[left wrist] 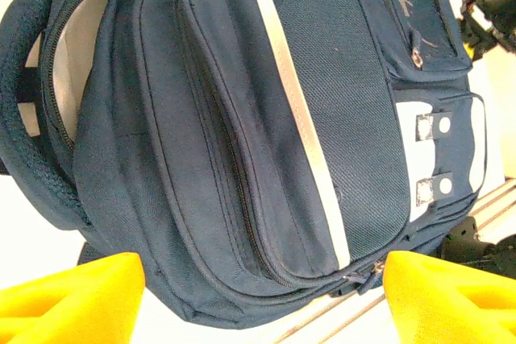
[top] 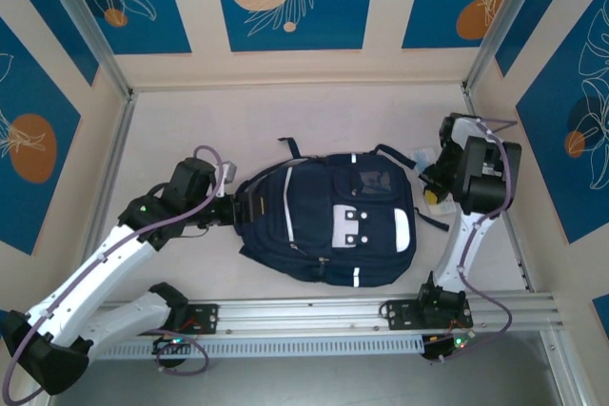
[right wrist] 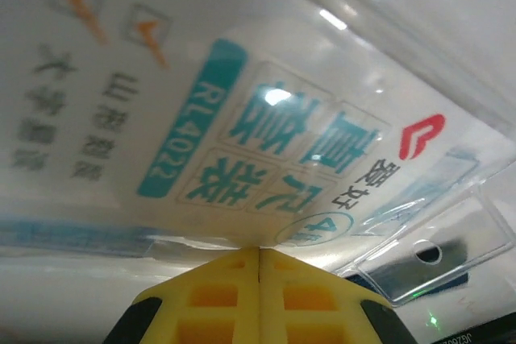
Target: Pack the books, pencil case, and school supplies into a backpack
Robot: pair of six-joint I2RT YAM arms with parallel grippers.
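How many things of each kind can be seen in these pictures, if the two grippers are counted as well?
Navy backpack: 1
White-and-blue printed packet: 1
Grippers with yellow fingers, the left gripper and the right gripper: 2
Total: 4

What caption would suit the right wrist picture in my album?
The right gripper, its yellow jaws shut, right up close to a glossy white-and-blue printed packet.
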